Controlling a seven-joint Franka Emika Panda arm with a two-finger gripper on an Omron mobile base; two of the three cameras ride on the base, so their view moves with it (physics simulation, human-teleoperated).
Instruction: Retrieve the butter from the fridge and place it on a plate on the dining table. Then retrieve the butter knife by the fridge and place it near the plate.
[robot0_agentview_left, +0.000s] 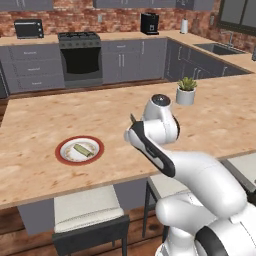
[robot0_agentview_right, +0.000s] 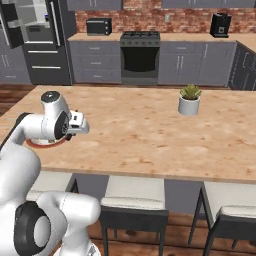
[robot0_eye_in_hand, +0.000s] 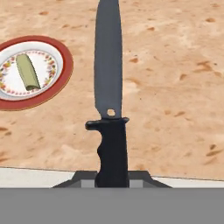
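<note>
My gripper is shut on the black handle of the butter knife, whose dark blade points away over the dining table. In the hand view, left of the blade, lies the plate with a red-brown rim, and the pale yellow-green butter rests on it. From the left base view the plate with the butter sits near the table's front edge, and the knife's tip pokes out past my arm to its right. The fridge stands far back left.
A potted plant stands on the far right part of the dining table. Grey-cushioned stools are tucked under the near edge. Beyond the table are the stove and grey cabinets.
</note>
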